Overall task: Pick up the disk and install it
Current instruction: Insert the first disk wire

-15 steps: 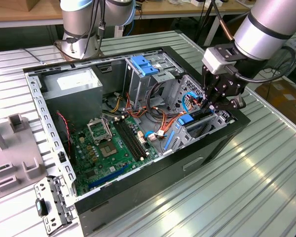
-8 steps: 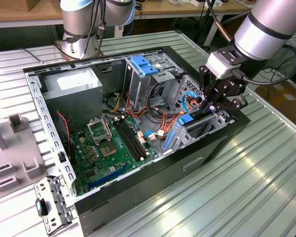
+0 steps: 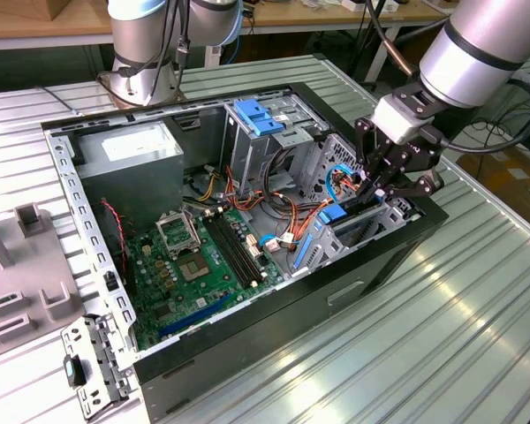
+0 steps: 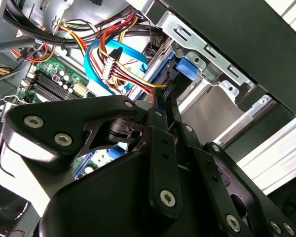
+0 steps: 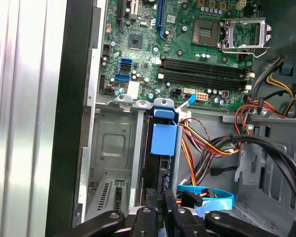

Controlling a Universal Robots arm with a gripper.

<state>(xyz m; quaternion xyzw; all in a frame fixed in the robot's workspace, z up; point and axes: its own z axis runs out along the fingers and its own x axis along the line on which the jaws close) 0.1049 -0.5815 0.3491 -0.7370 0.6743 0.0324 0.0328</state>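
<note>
Looking mid-right in the exterior view, you see the gripper [image 3: 377,187] inside the computer case [image 3: 247,340]. Its fingers [image 5: 168,210] sit closed on the disk [image 5: 164,148], upright in the drive cage [image 5: 113,148].

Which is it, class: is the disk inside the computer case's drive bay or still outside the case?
Inside. In the first wrist view the disk stands on edge in the drive cage, beside an empty slot, with the end effector at its end.

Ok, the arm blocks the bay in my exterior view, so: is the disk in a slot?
Observer: In the first wrist view the disk stands on edge in the drive cage, blue tab toward the motherboard.
Operator: And next to it?
Observer: The neighbouring slot shows bare metal, on the case-wall side.
Operator: Any cables close by?
Observer: In the second wrist view a light-blue flat cable loops just beyond the claw.
</note>
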